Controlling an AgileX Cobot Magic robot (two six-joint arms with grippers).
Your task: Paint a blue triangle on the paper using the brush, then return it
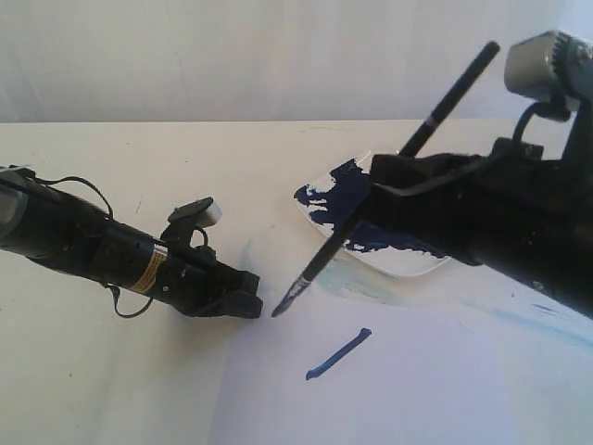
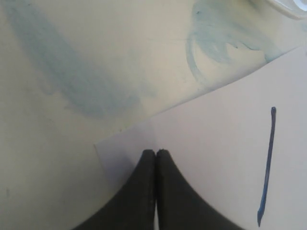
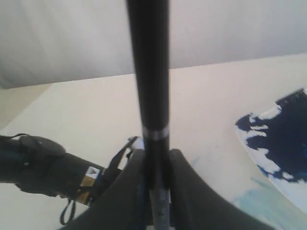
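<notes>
My right gripper (image 1: 380, 190) (image 3: 156, 158) is shut on the black-handled brush (image 1: 334, 246) (image 3: 149, 72), which slants down to the left. Its dark-blue tip (image 1: 283, 304) is in the air, well above the white paper (image 1: 417, 389) (image 2: 216, 158). My left gripper (image 1: 250, 301) (image 2: 156, 152) is shut and presses on the paper's far corner. No blue triangle shows; one slanted dark-blue stroke (image 1: 338, 354) (image 2: 267, 167) lies on the paper.
A clear plate (image 1: 408, 264) (image 3: 254, 140) with a large dark-blue paint blotch sits behind the paper, under my right arm. Pale blue smears (image 1: 371, 278) (image 2: 72, 81) stain the cream table (image 1: 139, 158) around the paper's far edge.
</notes>
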